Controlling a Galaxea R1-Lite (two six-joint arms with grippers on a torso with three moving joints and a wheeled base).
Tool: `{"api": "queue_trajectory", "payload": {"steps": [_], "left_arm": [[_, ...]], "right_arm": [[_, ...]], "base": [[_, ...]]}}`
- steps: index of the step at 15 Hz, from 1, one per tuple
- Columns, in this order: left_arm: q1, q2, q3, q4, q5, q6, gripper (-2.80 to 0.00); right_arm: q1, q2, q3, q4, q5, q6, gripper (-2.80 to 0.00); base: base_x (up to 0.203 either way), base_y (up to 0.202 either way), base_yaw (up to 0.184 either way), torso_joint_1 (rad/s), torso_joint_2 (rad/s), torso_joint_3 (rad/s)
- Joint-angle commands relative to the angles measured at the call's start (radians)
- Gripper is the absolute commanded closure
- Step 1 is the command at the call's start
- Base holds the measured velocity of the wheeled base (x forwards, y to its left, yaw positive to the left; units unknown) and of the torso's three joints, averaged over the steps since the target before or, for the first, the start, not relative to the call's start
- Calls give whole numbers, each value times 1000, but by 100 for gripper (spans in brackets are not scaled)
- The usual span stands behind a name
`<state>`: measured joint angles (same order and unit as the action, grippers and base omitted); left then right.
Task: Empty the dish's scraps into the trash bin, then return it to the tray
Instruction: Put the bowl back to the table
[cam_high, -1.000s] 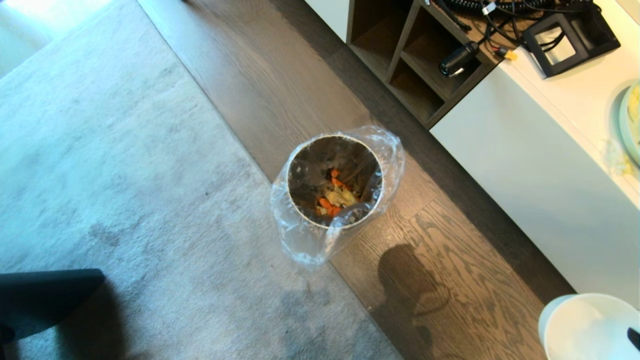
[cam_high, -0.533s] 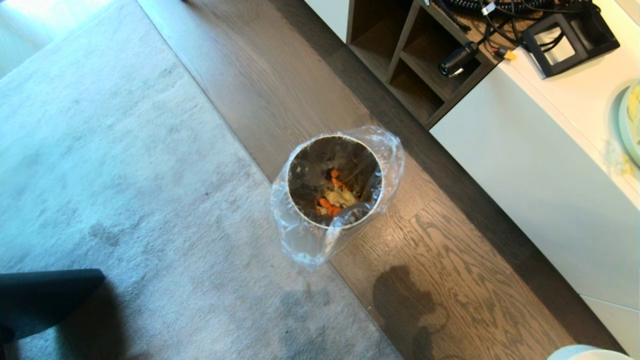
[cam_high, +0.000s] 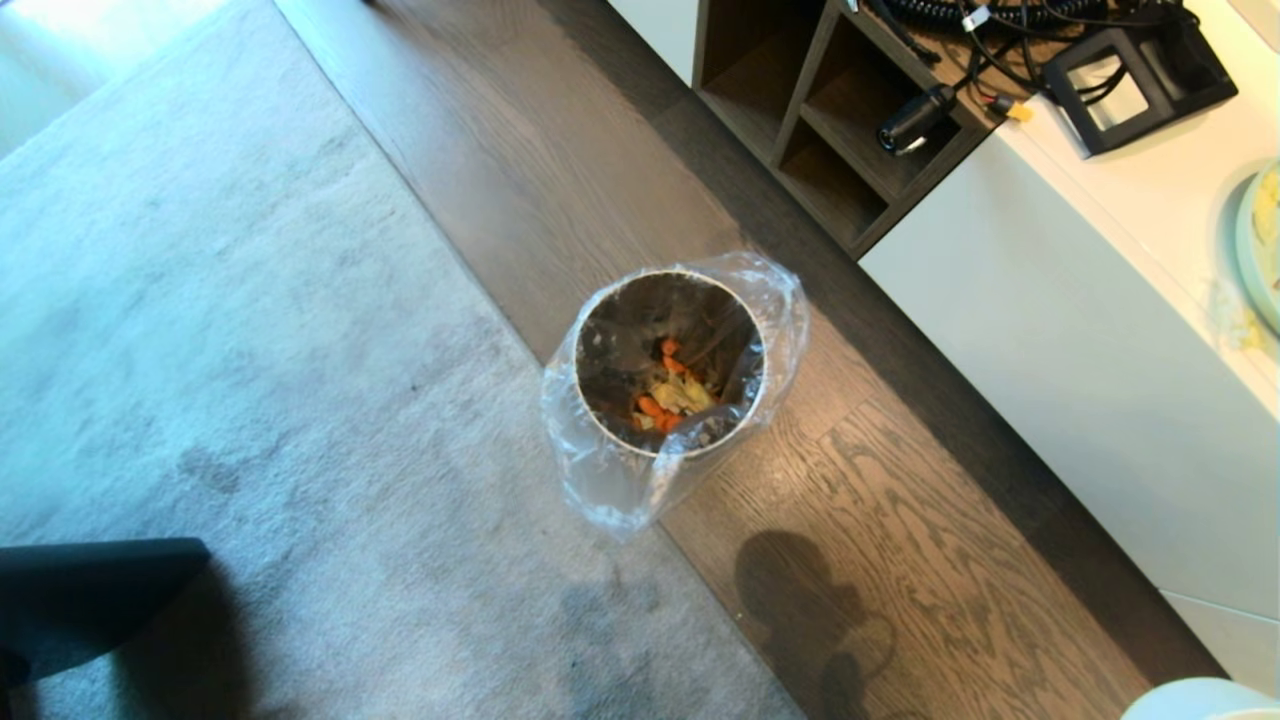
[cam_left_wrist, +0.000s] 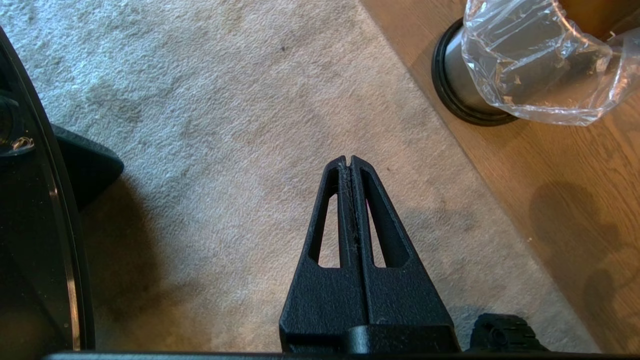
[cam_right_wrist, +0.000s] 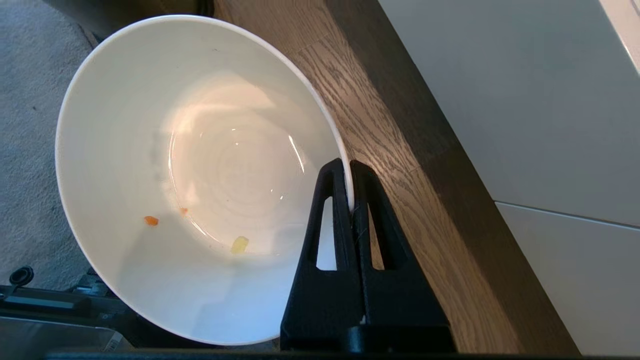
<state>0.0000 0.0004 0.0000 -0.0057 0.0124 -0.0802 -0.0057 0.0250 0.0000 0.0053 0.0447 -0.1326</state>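
The trash bin (cam_high: 668, 360), lined with a clear bag, stands on the wood floor at the carpet's edge; orange and pale yellow scraps (cam_high: 670, 392) lie at its bottom. Its black base and bag also show as the trash bin (cam_left_wrist: 462, 95) in the left wrist view. My right gripper (cam_right_wrist: 348, 165) is shut on the rim of the white dish (cam_right_wrist: 200, 175), held tilted over the floor beside the white cabinet. A few tiny scraps (cam_right_wrist: 240, 244) cling inside it. Only a sliver of the dish (cam_high: 1200, 700) shows in the head view's bottom right corner. My left gripper (cam_left_wrist: 348, 160) hangs shut and empty over the carpet. The tray is out of view.
A white cabinet (cam_high: 1080, 350) runs along the right, with open wooden shelves (cam_high: 820, 110), cables and a black frame (cam_high: 1130, 70) on top. A pale green plate (cam_high: 1262, 240) sits at its right edge. Grey carpet (cam_high: 250, 350) covers the left; a dark robot part (cam_high: 90, 600) is at bottom left.
The white dish has dropped toward the bottom right corner of the head view, from a large part showing to a sliver. Its shadow on the floor has shifted. The bin has not moved.
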Motion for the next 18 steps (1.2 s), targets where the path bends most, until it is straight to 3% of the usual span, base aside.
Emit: {"api": "queue_trajectory", "payload": {"steps": [1,18], "left_arm": [[0,0,0,0,0,-1,0],[0,0,0,0,1,-1,0]], "right_arm": [[1,-25,0,-1,1,4,0],[1,-25,0,-1,1,4,0]], "base": [[0,0,0,0,0,0],[0,0,0,0,0,0]]}}
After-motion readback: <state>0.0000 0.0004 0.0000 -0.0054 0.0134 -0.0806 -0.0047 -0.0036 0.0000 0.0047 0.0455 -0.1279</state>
